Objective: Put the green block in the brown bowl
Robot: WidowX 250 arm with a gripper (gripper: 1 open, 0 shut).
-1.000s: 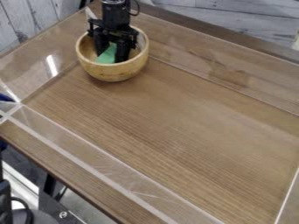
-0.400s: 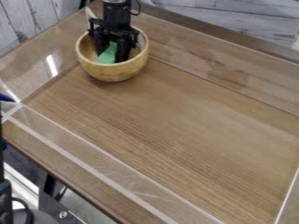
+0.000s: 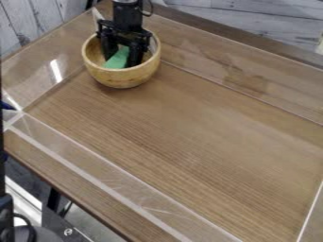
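Note:
The brown bowl (image 3: 142,76) stands at the table's far left. The green block (image 3: 116,60) leans inside it against the front inner wall. My black gripper (image 3: 125,47) reaches down into the bowl from behind, right over the block. Its jaws stand apart, one finger to the block's left and the other close by to its right, so it is open. The block's upper end is partly hidden by the fingers.
The wooden table top (image 3: 202,132) stretches wide to the right and front of the bowl. A clear raised rim (image 3: 76,165) runs along the front-left edge. A pale plank wall (image 3: 265,19) stands behind the table.
The gripper's fingers have spread wider around the green block, which now rests in the bowl. The arm itself has hardly moved.

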